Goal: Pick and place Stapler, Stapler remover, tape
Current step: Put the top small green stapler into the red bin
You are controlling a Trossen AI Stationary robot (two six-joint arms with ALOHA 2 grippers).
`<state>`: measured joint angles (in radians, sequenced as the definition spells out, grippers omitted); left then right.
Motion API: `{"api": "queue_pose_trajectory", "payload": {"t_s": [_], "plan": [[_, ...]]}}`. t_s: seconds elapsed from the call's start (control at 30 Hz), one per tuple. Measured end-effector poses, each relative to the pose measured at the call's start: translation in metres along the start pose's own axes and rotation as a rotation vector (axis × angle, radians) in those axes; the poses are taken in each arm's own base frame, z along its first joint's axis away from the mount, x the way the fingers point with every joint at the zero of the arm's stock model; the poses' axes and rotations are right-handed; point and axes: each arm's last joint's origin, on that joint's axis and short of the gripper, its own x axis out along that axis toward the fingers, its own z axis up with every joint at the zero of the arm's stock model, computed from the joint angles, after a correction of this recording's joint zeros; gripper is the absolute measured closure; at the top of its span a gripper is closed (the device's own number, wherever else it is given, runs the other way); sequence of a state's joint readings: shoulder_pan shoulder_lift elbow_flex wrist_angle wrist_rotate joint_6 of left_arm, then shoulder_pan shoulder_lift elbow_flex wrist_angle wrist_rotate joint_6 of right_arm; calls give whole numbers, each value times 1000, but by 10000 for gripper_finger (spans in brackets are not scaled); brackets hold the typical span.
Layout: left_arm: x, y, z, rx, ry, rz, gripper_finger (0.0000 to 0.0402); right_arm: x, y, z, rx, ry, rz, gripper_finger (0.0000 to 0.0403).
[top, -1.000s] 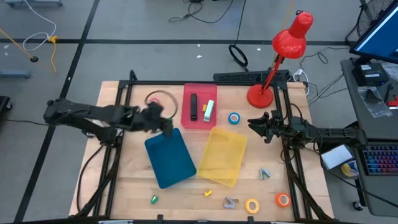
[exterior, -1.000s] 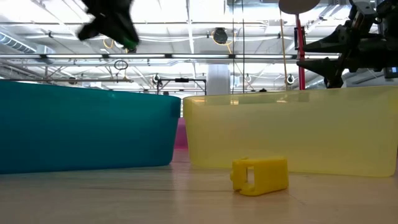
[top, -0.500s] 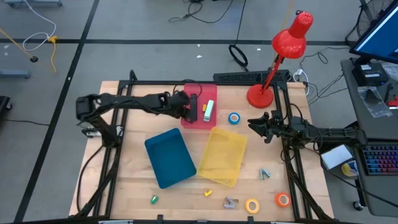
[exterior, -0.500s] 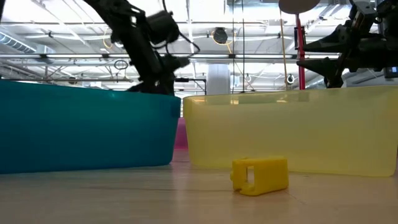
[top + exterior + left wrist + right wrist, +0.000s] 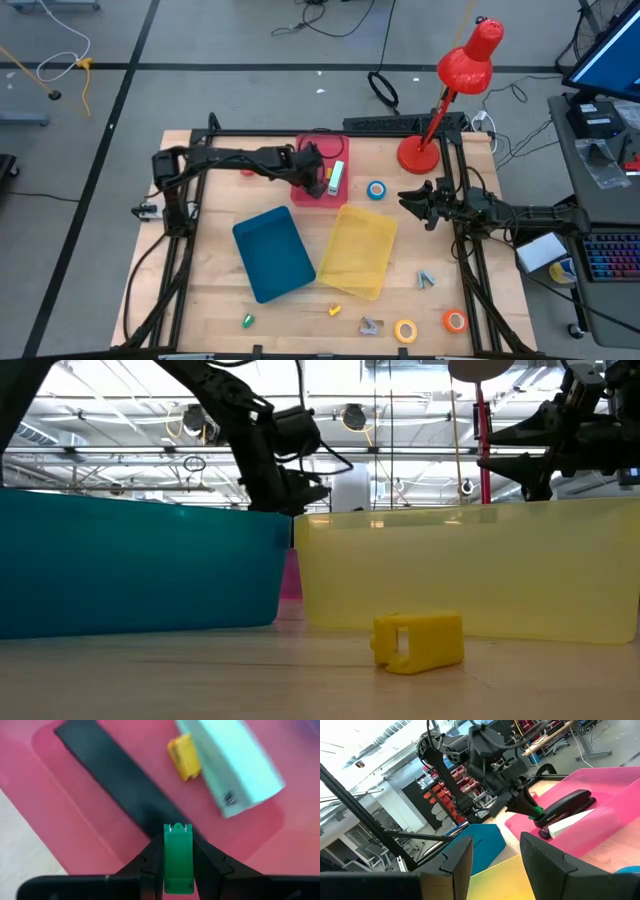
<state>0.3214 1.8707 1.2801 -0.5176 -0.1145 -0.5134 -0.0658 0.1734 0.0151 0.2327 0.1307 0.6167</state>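
Left gripper (image 5: 178,870): clenched on a small green piece (image 5: 178,857), it has swung from beside the teal tray (image 5: 273,252) to hang over the pink tray (image 5: 306,192) near the bench's far edge, which suggests you are about to drop the piece there. Right gripper (image 5: 412,203), fingers spread and empty, has stayed near the right edge.

Largest to smallest:
- Yellow tray (image 5: 360,250), mid-bench, beside the teal one; their walls leave little room between.
- Pink tray, holding the black stapler (image 5: 120,785) and a pale mint stapler (image 5: 232,765) with a yellow piece (image 5: 184,756) beside it; bare floor is scarce, so you must release clear of the black stapler directly below.
- Tape: blue roll (image 5: 376,190) right of the pink tray; yellow roll (image 5: 405,331) and orange roll (image 5: 455,321) by the near edge, in open room.
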Motion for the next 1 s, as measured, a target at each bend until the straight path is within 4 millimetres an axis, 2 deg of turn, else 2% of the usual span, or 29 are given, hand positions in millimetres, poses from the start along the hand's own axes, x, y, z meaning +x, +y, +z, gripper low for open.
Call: {"api": "queue_pose_trajectory", "payload": {"t_s": [0.2, 0.43, 0.57, 0.67, 0.83, 1.0], "plan": [[-2, -7, -1, 73, 20, 35, 325, 0, 0, 0, 0, 1, 0, 245], [-22, -12, 4, 109, -57, 20, 325, 0, 0, 0, -1, 5, -3, 245], [-33, -17, -1, 215, -27, -29, 325, 0, 0, 0, -1, 5, -4, 245], [-32, -17, -9, 294, 51, -39, 325, 0, 0, 0, -1, 5, -3, 245], [-19, -17, -20, 382, 158, -4, 325, 0, 0, -1, -1, 5, -3, 245], [-14, -14, -19, 379, 150, 12, 325, 0, 0, 0, -1, 5, -4, 245]]}}
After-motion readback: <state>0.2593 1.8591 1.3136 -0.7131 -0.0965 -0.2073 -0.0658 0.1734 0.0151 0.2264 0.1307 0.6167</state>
